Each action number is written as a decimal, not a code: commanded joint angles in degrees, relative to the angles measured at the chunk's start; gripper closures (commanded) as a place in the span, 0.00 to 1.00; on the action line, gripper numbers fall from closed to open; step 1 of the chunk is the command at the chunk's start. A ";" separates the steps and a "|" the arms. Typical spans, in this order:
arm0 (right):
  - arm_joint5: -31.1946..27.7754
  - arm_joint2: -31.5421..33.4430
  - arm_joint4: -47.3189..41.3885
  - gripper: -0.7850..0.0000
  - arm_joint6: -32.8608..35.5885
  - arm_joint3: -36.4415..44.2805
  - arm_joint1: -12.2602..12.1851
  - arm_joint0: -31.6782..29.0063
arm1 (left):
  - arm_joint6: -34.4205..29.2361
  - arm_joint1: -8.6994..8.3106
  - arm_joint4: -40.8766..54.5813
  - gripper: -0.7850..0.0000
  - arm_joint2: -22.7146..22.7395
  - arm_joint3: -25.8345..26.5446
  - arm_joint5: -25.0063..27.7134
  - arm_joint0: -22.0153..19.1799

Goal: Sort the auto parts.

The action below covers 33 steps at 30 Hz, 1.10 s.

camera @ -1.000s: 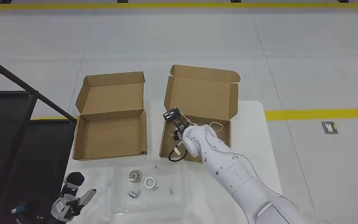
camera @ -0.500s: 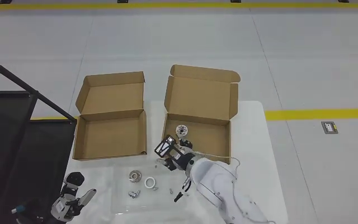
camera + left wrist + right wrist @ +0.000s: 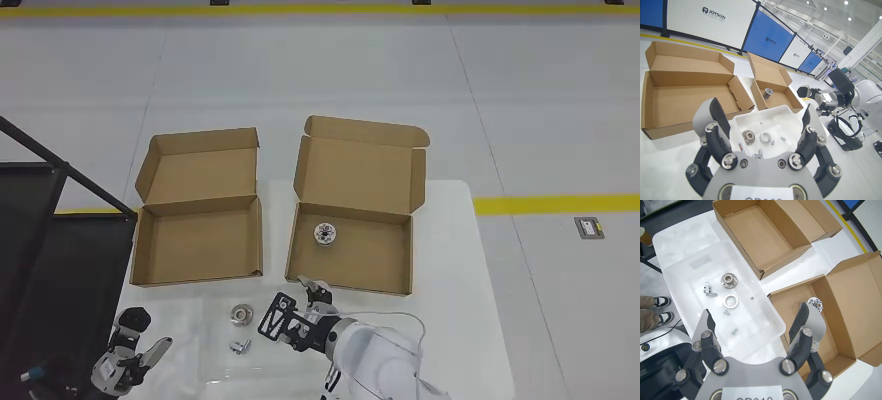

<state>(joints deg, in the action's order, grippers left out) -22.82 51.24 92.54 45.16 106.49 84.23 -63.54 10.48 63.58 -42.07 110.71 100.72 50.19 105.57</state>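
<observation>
Top view overhead, far; both wrist views close, oblique; all share tray (image 3: 753, 317).

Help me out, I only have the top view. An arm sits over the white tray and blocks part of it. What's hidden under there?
Observer: The right wrist view shows a flat metal ring lying in the tray beneath the right gripper, with a small screw beside it.
Operator: And the part in the cardboard box, is it flat or standing?
Observer: Standing. In the left wrist view the part is a short cylinder on end, with a holed disc on top.
</observation>
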 commanded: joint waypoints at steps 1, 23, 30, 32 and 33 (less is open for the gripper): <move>-0.52 -0.34 -0.19 0.00 -0.70 -1.06 0.00 -0.13 | 0.00 0.00 0.00 0.00 0.00 0.00 0.00 0.00; 16.38 -10.61 6.50 0.53 10.69 -9.20 3.88 0.42 | 0.00 0.00 0.00 0.00 0.00 0.00 0.00 0.00; 18.25 -11.36 4.46 0.57 15.04 -14.06 5.26 2.02 | 0.00 0.00 0.00 0.00 0.00 0.00 0.00 0.00; 19.06 -11.41 3.98 0.57 16.38 -15.27 5.67 2.59 | 0.00 0.00 0.00 0.00 0.00 0.00 0.00 0.00; 19.09 -11.45 3.54 0.58 16.82 -15.90 5.86 2.92 | 0.00 0.00 0.00 0.00 0.00 0.00 0.00 0.00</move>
<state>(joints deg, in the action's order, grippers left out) -3.84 39.82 96.50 61.48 91.23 89.90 -60.95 10.48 63.58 -42.07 110.71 100.72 50.19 105.57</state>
